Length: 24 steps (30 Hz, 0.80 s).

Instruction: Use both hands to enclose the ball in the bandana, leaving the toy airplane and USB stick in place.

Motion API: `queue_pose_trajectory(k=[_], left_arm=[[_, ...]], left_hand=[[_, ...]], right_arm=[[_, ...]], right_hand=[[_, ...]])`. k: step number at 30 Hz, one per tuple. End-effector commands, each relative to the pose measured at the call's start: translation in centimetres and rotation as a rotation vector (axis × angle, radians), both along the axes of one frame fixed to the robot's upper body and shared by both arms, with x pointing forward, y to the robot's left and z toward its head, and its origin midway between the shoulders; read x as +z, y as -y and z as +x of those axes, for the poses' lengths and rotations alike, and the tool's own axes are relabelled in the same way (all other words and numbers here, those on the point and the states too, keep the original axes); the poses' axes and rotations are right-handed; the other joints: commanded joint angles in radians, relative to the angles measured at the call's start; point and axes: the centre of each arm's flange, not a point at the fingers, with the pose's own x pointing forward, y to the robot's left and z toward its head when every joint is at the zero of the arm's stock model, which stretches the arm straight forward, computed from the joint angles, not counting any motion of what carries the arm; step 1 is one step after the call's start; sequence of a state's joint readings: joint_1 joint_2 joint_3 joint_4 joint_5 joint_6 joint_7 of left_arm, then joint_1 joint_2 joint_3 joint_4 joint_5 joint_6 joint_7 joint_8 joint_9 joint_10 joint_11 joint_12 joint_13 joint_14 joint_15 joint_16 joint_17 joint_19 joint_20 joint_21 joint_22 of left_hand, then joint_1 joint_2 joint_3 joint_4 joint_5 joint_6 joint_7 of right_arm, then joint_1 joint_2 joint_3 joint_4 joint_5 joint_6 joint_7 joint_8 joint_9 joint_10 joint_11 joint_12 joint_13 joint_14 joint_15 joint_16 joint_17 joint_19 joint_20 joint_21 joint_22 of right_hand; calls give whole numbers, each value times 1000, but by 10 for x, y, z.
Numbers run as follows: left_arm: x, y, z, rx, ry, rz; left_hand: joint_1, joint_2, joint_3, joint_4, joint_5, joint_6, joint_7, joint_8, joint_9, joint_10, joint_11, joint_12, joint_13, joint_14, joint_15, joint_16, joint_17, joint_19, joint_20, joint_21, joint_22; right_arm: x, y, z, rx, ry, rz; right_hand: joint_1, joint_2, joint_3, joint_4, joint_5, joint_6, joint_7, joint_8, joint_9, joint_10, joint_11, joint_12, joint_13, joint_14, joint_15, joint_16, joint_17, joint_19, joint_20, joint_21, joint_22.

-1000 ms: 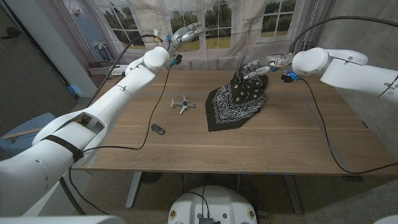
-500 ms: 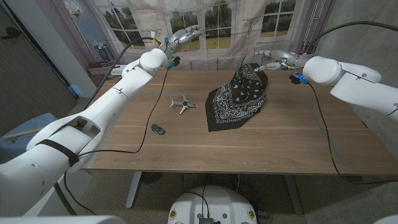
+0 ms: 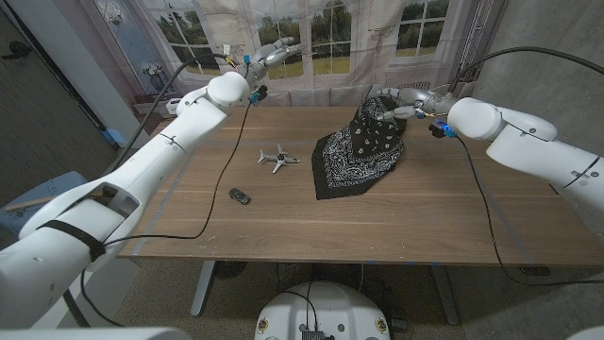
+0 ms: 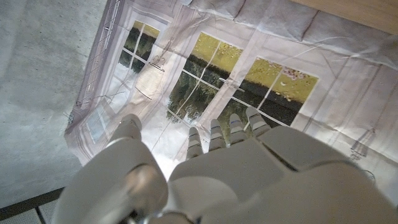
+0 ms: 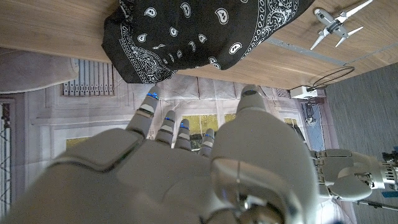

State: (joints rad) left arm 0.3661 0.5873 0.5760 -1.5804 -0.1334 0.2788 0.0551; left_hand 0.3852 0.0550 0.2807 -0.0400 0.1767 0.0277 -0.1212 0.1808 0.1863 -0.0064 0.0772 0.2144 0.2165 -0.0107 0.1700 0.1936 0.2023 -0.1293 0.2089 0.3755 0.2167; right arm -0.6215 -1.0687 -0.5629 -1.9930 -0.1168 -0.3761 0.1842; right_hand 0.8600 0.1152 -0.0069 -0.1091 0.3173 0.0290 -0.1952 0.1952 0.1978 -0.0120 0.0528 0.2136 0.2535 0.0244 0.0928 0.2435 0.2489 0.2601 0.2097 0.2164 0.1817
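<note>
- Black paisley-printed cotton bandana [image 3: 361,151] lies heaped on the right half of the wooden table [image 3: 425,212], humped up at its far end; the ball is under the cloth and cannot be seen, so the hump is all that marks it.
- One bandana, one small white toy airplane [image 3: 278,158] and one small dark USB stick [image 3: 241,195] are on the table; the airplane lies left of the bandana, apart from it, and the USB stick lies nearer and further left.
- From the right wrist view, the bandana's far edge [image 5: 205,31] reaches the table's far edge, and the toy airplane [image 5: 336,22] shows to one side of the cloth.
- Right hand [image 3: 408,102] hovers at the far edge of the table just right of the bandana's hump, its fingers [image 5: 163,121] straight and side by side, holding nothing; whether a fingertip touches the cloth is too small to tell.
- Left hand [image 3: 271,53] is raised beyond the far left of the table, in front of the window backdrop, well apart from everything on the table.
- Its fingers [image 4: 227,130] are extended and released, grasping nothing.
</note>
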Motion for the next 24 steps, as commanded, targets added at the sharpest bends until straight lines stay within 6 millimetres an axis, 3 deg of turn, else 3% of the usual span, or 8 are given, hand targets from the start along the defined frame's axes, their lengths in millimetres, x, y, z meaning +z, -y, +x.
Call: queue_pose_trajectory(k=[1,15,24], left_arm=[[-13,-30,-4,159,-79,-70],[-19,-46,-13,199,-113,-108],[-37,-60,-13,227,-175,-159]], left_hand=[[-15,4,1,9,-2,2,-4,6,1,2,13,3,4,-2,12,3,5,4,6,-2,3],[-37,16,-1,20,-3,-3,9,6,1,-2,19,4,5,-5,14,5,6,4,6,-2,4],[-47,18,-3,23,-3,-5,11,7,1,-4,28,5,5,-5,18,6,5,8,6,-1,5]], right_arm=[[-13,-22,19,-10,24,-79],[-17,-52,32,-29,15,-224],[-22,-68,48,-9,-13,-280]], right_hand=[[2,-2,-3,-2,-3,4,-15,7,4,-12,3,-1,5,-11,6,-7,3,-7,3,-5,3],[-3,-3,-1,-3,-12,-52,-22,-11,5,-71,6,-16,6,-56,29,-24,5,-42,5,-18,2],[-6,-7,-3,-3,-15,-76,-23,-14,4,-91,11,-19,6,-69,40,-29,4,-54,6,-21,2]])
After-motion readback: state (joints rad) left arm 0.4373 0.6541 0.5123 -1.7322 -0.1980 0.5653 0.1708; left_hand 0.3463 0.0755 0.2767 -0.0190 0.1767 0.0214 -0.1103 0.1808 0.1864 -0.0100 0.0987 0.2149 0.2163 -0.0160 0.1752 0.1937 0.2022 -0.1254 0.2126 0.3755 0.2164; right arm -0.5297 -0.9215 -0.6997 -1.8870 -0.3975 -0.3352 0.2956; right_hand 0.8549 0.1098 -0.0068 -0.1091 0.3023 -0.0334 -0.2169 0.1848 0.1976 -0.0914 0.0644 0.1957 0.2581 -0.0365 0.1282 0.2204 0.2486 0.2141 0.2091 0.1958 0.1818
